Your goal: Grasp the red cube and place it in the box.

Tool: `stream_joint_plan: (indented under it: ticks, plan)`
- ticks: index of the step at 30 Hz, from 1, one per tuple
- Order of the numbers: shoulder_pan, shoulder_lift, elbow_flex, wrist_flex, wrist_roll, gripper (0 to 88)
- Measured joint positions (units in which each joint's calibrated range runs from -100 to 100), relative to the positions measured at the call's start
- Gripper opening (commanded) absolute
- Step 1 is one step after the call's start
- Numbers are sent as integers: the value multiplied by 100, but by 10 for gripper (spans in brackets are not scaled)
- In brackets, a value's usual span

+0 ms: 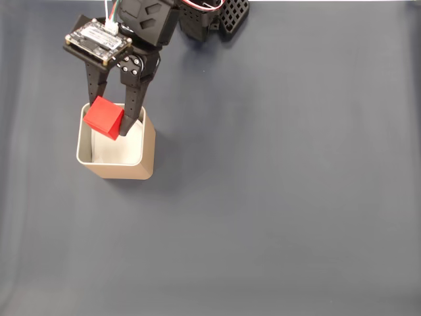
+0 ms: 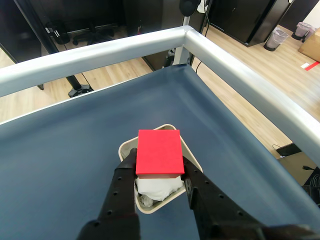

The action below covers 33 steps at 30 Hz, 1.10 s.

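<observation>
- The gripper (image 1: 112, 124) is closing its two black fingers on the red cube (image 1: 104, 117), pinching it on opposite side faces, with nothing else in its hold.
- The cube is hanging between the fingertips right over the mouth of the box (image 1: 147, 148), clearly above the rim; in the wrist view the cube (image 2: 158, 152) is covering much of the opening of the box (image 2: 192, 159) below the gripper (image 2: 159, 172).
- In the fixed view the cube is sitting toward the upper left corner of the opening, near the rim, so I would judge the release is better made after nudging the gripper a little toward the box's middle, or lowering slightly, so the cube is not catching the edge.
- Opening the fingers gently and lifting straight up should be keeping the box from being knocked, since both fingertips are still above it.
- The box is holding crumpled white paper lining, showing directly beneath the cube; no other item is showing in it.
- The box is standing upright on the dark blue worktop (image 1: 283, 197), below the gripper.
</observation>
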Motion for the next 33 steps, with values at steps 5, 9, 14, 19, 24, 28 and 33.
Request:
stream_joint_plan:
  ticks: [5,9,14,19,24,28,33]
  plan:
    - [15,18,0,-16,0,84]
    - [53,36,0,-32,5,84]
    - [53,36,73,-41,24,117]
    - [53,36,73,-49,29,180]
    - [53,53,100,-65,29,243]
    - [53,71,100,-65,24,279]
    - [53,107,100,-65,24,300]
